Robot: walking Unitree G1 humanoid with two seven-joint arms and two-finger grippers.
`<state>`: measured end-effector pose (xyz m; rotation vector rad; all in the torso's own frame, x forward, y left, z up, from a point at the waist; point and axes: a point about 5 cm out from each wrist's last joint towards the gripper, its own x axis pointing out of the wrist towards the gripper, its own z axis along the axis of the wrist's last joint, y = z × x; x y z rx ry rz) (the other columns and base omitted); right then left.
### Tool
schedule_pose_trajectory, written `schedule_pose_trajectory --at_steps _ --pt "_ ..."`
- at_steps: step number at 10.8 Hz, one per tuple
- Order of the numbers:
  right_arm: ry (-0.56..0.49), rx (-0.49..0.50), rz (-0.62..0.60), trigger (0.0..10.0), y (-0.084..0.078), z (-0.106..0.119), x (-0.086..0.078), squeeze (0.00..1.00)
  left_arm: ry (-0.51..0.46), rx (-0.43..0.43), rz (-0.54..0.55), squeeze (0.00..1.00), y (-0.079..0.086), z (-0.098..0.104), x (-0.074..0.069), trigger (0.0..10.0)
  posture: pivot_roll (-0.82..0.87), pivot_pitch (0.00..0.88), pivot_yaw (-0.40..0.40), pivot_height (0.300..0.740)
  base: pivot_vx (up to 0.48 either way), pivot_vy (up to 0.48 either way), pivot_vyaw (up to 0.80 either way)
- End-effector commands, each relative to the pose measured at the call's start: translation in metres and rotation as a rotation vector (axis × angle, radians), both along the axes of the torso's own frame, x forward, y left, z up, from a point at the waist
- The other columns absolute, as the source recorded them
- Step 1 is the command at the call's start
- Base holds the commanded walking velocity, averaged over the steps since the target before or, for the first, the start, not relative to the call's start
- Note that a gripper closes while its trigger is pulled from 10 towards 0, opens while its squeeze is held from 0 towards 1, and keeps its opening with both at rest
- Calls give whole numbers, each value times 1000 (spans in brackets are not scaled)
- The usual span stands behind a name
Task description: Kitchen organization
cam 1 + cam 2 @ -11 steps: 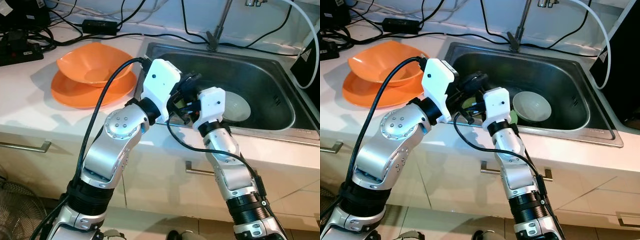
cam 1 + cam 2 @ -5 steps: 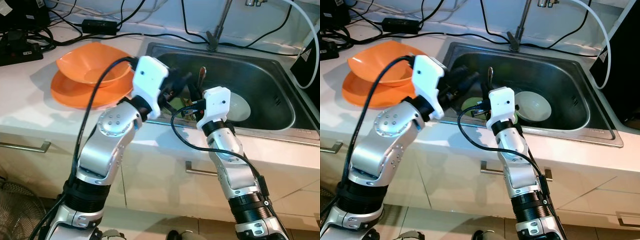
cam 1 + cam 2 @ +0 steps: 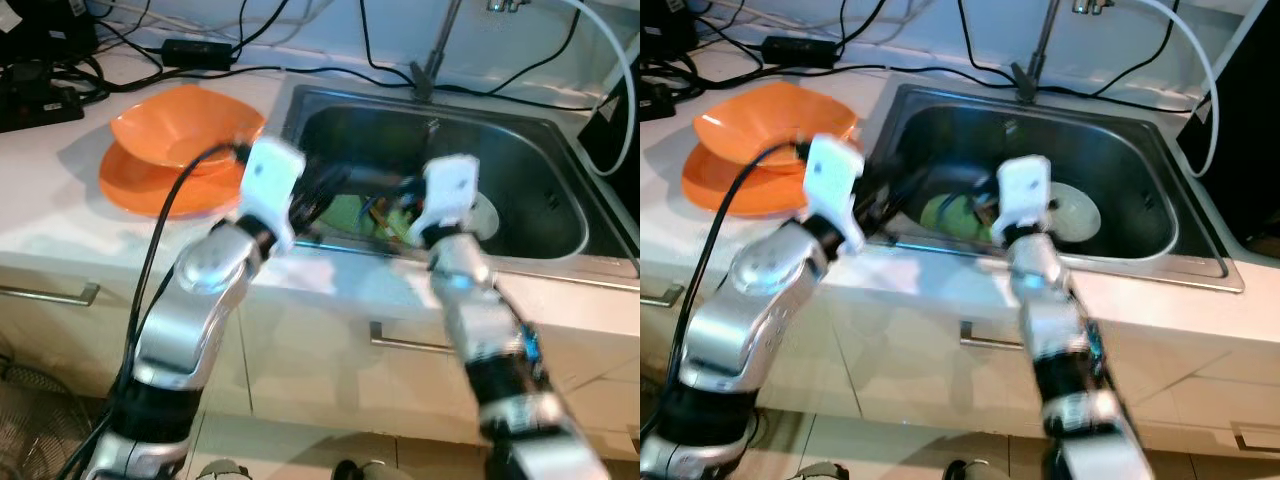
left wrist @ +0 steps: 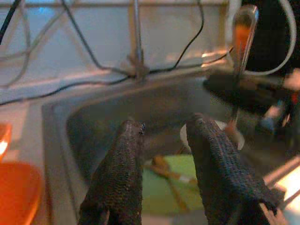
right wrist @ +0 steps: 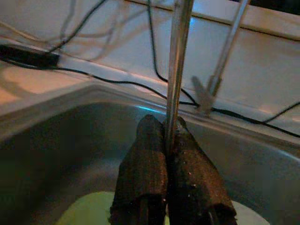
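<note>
Where the pale stone counter (image 3: 60,215) meets the white wall, a stainless steel sink (image 3: 560,215) is sunk into it, with a thin metal faucet pipe (image 3: 437,45) rising at its back edge and black cables (image 3: 330,70) trailing along the wall behind. An orange plastic bowl (image 3: 175,150), resting on a flatter orange plate, sits on the counter just left of the basin, beside a black power adapter (image 3: 200,47). Below the counter run cream cabinet fronts with metal bar handles (image 3: 50,293).

Both silver arms reach over the front rim into the basin, blurred in the head views. The right tool (image 5: 168,133) has its two black fingers pressed together on a slim metal utensil handle (image 5: 178,61), which stands upright above the sink. The left tool (image 4: 164,140) hovers over the basin with its fingers (image 4: 126,173) apart and nothing between them. On the sink floor lie a green flat plate (image 3: 950,215) with a wooden utensil on it and a white round bowl (image 3: 1075,210) close beside it.
</note>
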<state>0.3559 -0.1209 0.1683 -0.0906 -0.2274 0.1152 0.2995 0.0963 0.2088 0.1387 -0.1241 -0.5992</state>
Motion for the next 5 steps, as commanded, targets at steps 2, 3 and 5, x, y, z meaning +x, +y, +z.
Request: schedule_pose_trajectory --at_steps 2,3,5 --pt "32 47 -25 10000 -5 0 15 0 46 23 5 0 -1 -13 -3 10000 20 81 -110 740 0 0 0" --pt "81 69 -31 10000 -5 -6 21 0 82 39 5 0 -1 -19 -5 10000 28 84 -114 740 0 0 0" --pt "166 77 -38 10000 -5 -21 25 0 141 101 -8 0 0 -31 -9 10000 46 88 -122 740 0 0 0"
